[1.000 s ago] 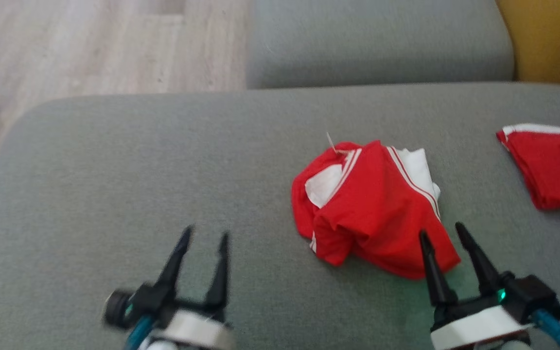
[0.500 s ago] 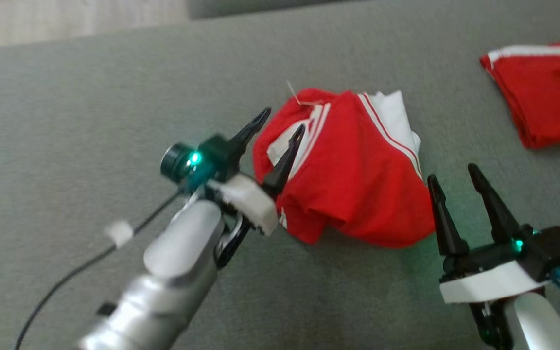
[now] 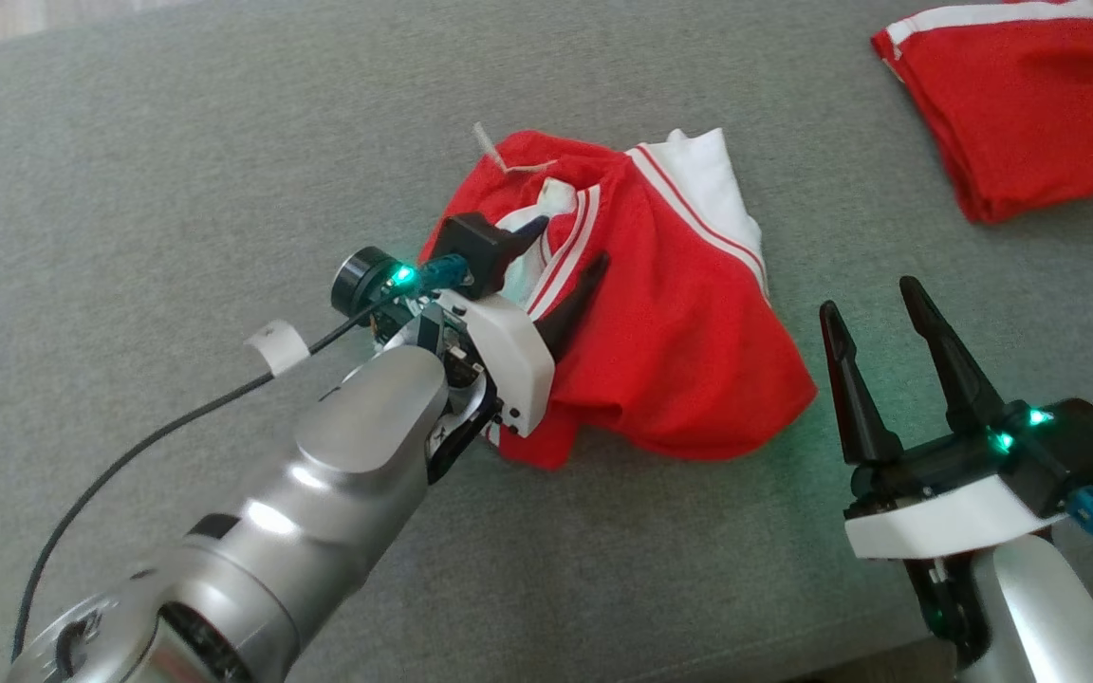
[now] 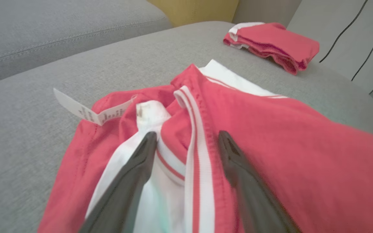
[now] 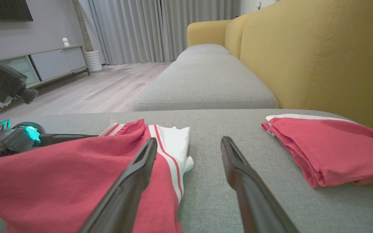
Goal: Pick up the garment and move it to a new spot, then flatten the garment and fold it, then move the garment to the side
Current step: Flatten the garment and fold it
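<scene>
Crumpled red-and-white garment (image 3: 660, 323) lies on grey sofa cushion (image 3: 176, 190). Left gripper (image 3: 568, 241) over garment's left part, jaws spread, straddling white-striped fold; fingertips seem to touch cloth, nothing clenched. Right gripper (image 3: 869, 296) just right of garment, jaws released, apart from it. Folded red pile (image 3: 1011, 95) well beyond garment's right

Clock bearings from crumpled garment (image 3: 689, 351), head view.
- 9 to 12: bare grey cushion (image 3: 176, 171), free passage.
- 2: folded red garment (image 3: 1021, 95), well apart; bare strip between.
- 4: right gripper (image 3: 867, 296), fingers spread, near hem; narrow gap.
- 8: left gripper (image 3: 572, 241), fingers apart astride striped fold; arm and cable (image 3: 129, 455) block approach.
- 6: bare cushion between arms.
</scene>
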Motion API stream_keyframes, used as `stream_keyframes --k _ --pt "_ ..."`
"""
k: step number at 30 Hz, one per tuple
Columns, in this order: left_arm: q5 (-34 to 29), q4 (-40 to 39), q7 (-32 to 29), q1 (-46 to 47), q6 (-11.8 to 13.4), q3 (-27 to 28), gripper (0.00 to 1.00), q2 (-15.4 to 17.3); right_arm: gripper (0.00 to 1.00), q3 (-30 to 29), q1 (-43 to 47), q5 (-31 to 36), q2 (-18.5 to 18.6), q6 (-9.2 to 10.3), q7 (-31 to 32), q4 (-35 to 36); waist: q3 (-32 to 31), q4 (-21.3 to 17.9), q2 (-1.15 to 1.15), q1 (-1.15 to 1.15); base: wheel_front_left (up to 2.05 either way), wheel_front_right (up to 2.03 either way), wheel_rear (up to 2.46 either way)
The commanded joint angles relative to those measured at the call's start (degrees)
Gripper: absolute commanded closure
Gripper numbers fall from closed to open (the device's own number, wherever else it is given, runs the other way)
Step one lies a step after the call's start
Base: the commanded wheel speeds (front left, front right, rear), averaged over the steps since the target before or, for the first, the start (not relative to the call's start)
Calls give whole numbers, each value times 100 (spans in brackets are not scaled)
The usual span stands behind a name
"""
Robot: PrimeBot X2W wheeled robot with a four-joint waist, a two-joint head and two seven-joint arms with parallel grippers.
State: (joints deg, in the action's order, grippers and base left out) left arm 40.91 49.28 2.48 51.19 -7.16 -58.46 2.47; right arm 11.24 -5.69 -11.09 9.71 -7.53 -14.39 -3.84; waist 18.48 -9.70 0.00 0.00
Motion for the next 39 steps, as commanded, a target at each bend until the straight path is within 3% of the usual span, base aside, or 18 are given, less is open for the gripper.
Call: stream_keyframes --k 1,2,13,19,25,31,39 --pt "84 -32 16 300 -30 -57 54 41 0 124 -126 -23 23 4 -61 137 -13 -77 0 0 0 0 0" --pt "127 -14 69 333 -30 -135 100 41 0 126 -132 -23 10 4 -61 131 -28 -102 0 0 0 0 0" --pt "184 -105 1001 1233 -32 -637 100 41 0 180 24 -7 -166 4 -61 26 -674 -327 0 0 0 0 0" --pt "371 -570 1220 2425 -32 -417 100 66 0 158 198 7 -245 4 -61 44 -1106 -345 0 0 0 0 0" --pt "646 -1174 1249 2886 -32 100 100 701 0 6 360 51 -303 4 -61 135 -1341 -162 0 0 0 0 0" --pt "780 -1626 1251 1300 38 266 100 1292 0 -118 521 73 -301 4 -61 207 -1347 229 0 0 0 0 0" --pt "314 -2001 1251 -1943 326 688 100 1359 0 -281 598 108 -183 4 -61 295 -1155 693 0 0 0 0 0"
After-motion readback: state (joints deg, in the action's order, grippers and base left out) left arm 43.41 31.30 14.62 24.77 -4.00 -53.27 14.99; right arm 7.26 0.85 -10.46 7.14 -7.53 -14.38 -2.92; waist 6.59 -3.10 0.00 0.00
